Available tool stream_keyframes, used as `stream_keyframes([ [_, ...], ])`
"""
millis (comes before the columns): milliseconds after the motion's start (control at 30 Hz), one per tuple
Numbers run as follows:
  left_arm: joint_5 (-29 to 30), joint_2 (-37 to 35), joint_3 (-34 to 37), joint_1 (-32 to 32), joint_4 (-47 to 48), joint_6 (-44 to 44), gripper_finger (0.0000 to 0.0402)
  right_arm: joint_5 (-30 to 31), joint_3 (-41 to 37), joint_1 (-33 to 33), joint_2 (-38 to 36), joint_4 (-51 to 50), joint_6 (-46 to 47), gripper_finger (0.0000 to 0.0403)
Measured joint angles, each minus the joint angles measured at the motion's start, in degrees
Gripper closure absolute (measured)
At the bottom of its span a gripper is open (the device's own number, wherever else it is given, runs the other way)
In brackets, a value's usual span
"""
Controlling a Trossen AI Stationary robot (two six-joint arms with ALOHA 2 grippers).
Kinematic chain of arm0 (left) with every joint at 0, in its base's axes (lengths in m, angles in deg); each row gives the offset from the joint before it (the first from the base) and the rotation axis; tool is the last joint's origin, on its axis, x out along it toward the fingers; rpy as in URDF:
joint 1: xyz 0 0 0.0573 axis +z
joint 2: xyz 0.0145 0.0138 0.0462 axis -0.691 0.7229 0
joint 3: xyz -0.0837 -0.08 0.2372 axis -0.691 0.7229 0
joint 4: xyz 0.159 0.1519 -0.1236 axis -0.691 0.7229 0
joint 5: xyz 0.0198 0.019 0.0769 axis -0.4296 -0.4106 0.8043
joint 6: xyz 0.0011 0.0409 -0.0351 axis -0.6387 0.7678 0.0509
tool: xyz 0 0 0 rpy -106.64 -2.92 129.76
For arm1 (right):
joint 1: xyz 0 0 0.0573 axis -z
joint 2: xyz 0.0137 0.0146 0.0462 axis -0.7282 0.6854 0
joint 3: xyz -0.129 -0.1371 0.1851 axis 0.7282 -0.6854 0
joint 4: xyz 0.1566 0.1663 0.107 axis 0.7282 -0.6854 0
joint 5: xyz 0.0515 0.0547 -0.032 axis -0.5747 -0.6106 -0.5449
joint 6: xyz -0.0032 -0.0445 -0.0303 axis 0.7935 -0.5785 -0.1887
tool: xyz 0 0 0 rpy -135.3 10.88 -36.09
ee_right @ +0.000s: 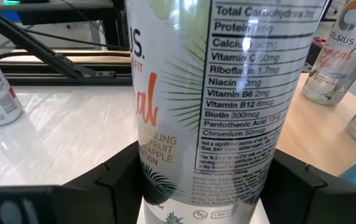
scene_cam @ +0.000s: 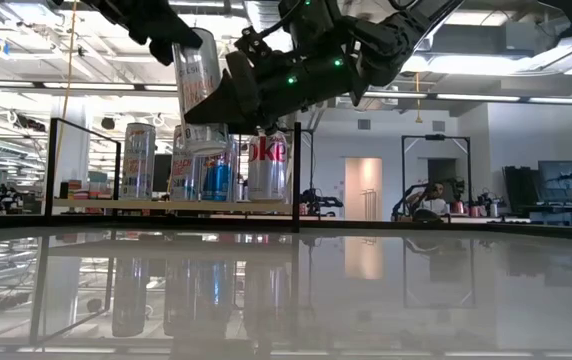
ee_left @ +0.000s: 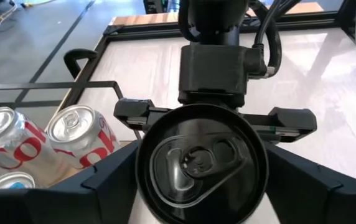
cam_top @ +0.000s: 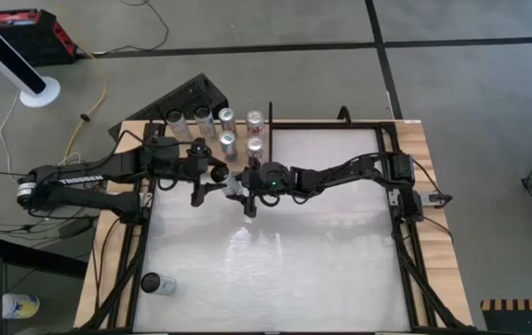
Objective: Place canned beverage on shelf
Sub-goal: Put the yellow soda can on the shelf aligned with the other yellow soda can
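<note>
A tall white Celsius can hangs above the table, just in front of the shelf, a pale board with a black upright. Several cans stand on the shelf. My right gripper reaches in from the table's right and is shut on the can's lower body. My left gripper comes from the table's left. Its fingers stand on either side of the can's top end, which faces the left wrist camera. In the high view the can shows between the two grippers. My right gripper pinches the can's lower side wall between its two fingers. The fingers come nearly level from the table's right and lie across the can. The can is lifted clear of the table, nearly upright, its top leaning a little to the left. My left gripper's fingers flank the can just below its rim. The rim hides the gap, so I cannot tell whether they touch it.
One can stands upright near the table's near left corner. Another Celsius can stands on the shelf behind the held one. The white tabletop spreads to the right and near. A person sits far back in the room.
</note>
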Motion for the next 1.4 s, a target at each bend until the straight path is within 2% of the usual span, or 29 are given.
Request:
stream_keyframes([
  [133, 0.04, 0.00, 0.00, 0.00, 0.04, 0.18, 0.0166, 0.01, 0.00, 0.02, 0.00, -0.04, -0.15, 0.0131],
  [267, 0.08, -0.02, 0.00, 0.00, 0.08, 0.27, 0.0167, -0.08, 0.00, 0.02, 0.00, -0.06, -0.19, 0.0129],
  [333, 0.11, -0.07, 0.00, 0.00, 0.08, 0.36, 0.0167, -0.09, 0.00, 0.00, 0.00, -0.02, -0.27, 0.0103],
  [433, 0.46, -0.60, -0.16, 0.00, 1.57, 0.55, 0.0167, -0.20, 0.01, -0.04, -0.03, 0.43, -0.14, 0.0041],
  [500, 1.28, -0.56, -1.33, 0.02, 4.31, 0.49, 0.0167, -0.29, 0.09, 0.03, -0.12, -0.09, 0.01, 0.0018],
  [700, 5.21, -0.68, -6.49, 0.04, 13.96, 0.79, 0.0167, -0.36, 0.00, 0.67, -2.51, -6.66, 0.28, 0.0045],
  [867, 7.64, -2.44, -8.34, 0.79, 18.14, 1.60, 0.0167, -0.37, 0.04, 0.87, -5.30, -16.06, 0.35, 0.0047],
  [1000, 9.14, -3.99, -8.35, 4.25, 21.89, 1.73, 0.0167, -0.34, 0.00, 0.87, -7.09, -21.32, 0.78, 0.0046],
  [1167, 9.00, -4.27, -8.35, 11.21, 23.22, 4.55, 0.0167, -0.34, 0.00, 0.87, -7.56, -22.57, 0.47, 0.0047],
  [1400, 0.86, -2.85, -8.35, 23.88, 24.01, 8.47, 0.0167, -0.32, 0.00, 0.87, -7.53, -22.30, 0.30, 0.0047],
])
